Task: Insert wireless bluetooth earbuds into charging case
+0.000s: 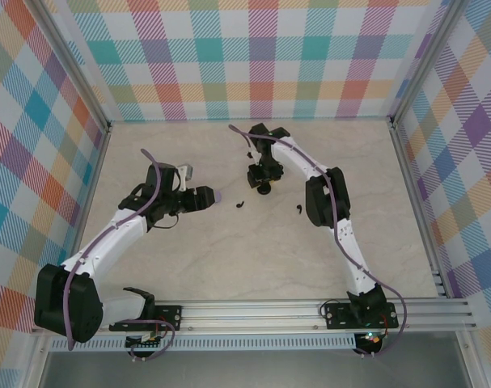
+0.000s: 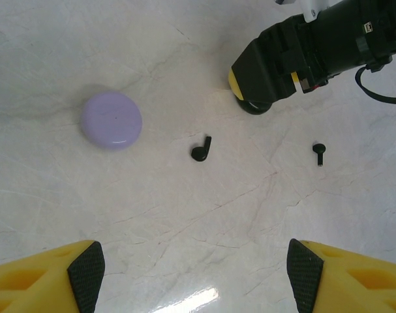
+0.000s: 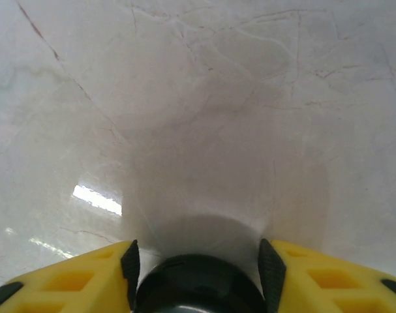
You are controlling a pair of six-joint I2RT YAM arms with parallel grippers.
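A black round charging case (image 3: 198, 287) sits between the pads of my right gripper (image 3: 199, 261), which press on its two sides. From above, that gripper (image 1: 264, 183) points down at mid-table. A lilac round charging case (image 2: 111, 119) lies closed on the table just ahead of my left gripper (image 2: 194, 267), whose jaws stand wide with nothing between them. Two black earbuds lie loose on the table: one (image 2: 201, 150) between the two cases, the other (image 2: 319, 152) further right. From above, they (image 1: 239, 204) (image 1: 299, 212) lie near my right arm.
The marble tabletop (image 1: 229, 259) is walled by checked panels (image 1: 253, 56) at the back and both sides. A metal rail (image 1: 253, 311) runs along the near edge. The right arm's body (image 2: 328, 39) hangs over the table beyond the earbuds.
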